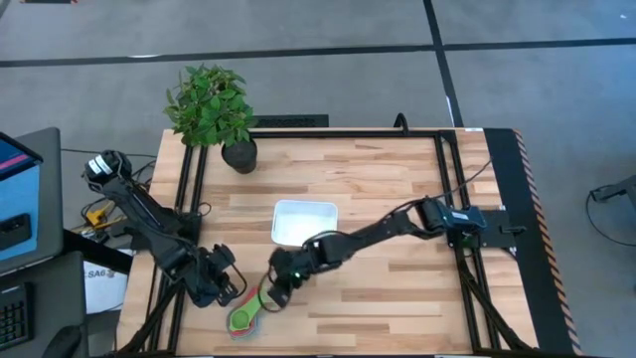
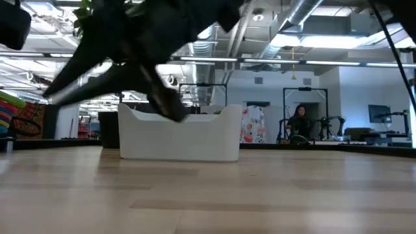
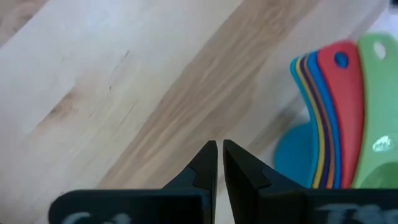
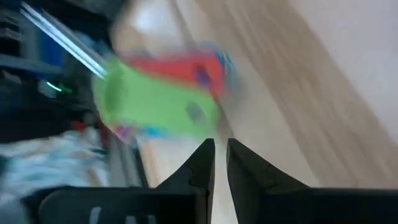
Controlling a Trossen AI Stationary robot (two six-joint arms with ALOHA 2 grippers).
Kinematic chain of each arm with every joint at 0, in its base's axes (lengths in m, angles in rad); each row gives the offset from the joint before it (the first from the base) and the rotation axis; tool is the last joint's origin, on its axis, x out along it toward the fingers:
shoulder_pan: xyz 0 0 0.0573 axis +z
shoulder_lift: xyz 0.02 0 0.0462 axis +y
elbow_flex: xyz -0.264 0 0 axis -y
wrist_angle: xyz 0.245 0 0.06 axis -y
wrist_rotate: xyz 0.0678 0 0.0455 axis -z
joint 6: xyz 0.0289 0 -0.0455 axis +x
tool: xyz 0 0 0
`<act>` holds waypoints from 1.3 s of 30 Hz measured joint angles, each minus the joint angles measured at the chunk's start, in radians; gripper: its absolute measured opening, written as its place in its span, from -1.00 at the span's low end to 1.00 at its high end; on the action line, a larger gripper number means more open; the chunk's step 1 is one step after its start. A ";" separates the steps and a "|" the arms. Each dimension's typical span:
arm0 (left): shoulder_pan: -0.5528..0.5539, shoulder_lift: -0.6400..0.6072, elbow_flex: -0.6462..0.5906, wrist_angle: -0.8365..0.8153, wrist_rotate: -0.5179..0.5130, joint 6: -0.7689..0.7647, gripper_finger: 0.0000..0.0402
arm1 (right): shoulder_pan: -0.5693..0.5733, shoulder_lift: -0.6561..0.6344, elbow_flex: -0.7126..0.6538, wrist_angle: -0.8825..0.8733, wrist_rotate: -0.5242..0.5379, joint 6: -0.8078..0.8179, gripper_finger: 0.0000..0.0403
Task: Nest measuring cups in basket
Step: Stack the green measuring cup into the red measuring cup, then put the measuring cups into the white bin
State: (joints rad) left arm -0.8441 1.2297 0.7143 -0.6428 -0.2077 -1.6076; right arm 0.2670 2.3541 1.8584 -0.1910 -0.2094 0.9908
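The nested measuring cups (image 1: 243, 316), green on top with red and blue beneath, lie on the wooden counter (image 1: 397, 189) near its front edge, at about seven o'clock from the white basket (image 1: 304, 222). The left hand (image 1: 231, 289) sits clenched and empty just at ten o'clock of the stack, whose handles fan out beside its fingertips (image 3: 211, 163). The right hand (image 1: 275, 295) hovers just at two o'clock of the cups, fingers nearly together, grasping nothing visible. A potted plant (image 1: 211, 107) stands at the counter's far edge.
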 joint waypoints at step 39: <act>0.026 -0.057 0.000 0.079 -0.003 0.028 -0.83 | -0.031 0.031 0.000 0.149 -0.095 0.017 -0.68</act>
State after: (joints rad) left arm -0.8179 1.1724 0.7143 -0.5635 -0.2105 -1.5798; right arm 0.2356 2.3854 1.8584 -0.0419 -0.3043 1.0074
